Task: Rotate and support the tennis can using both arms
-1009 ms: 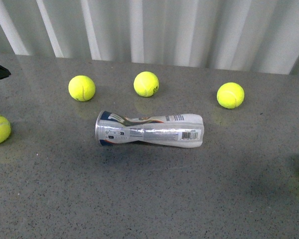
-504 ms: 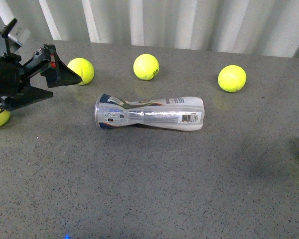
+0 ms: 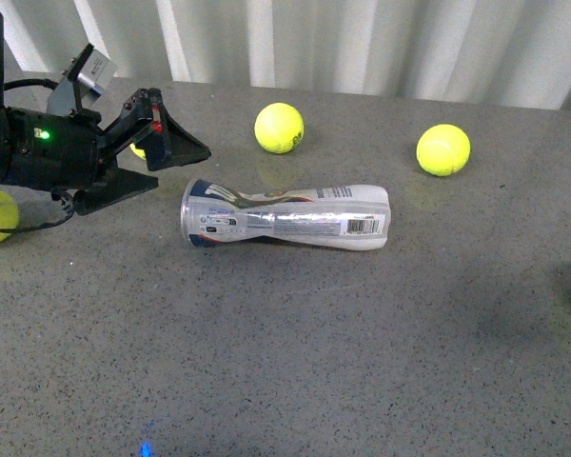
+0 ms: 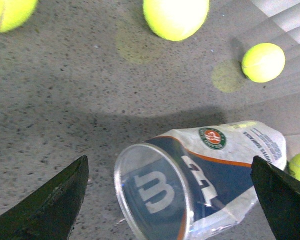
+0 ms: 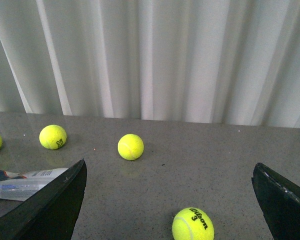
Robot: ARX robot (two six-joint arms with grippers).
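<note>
Currently: tennis can is lying on its side on the grey table, round end just ahead of the left gripper, whose jaws are standing spread, empty. Right gripper is likewise gaping, holding nothing. Tennis balls are lying scattered beyond both.

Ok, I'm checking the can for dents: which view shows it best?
The front view: the can lies whole on its side, middle pinched. The left wrist view shows only one round end and part of its side; the right wrist view, just part of the can.
</note>
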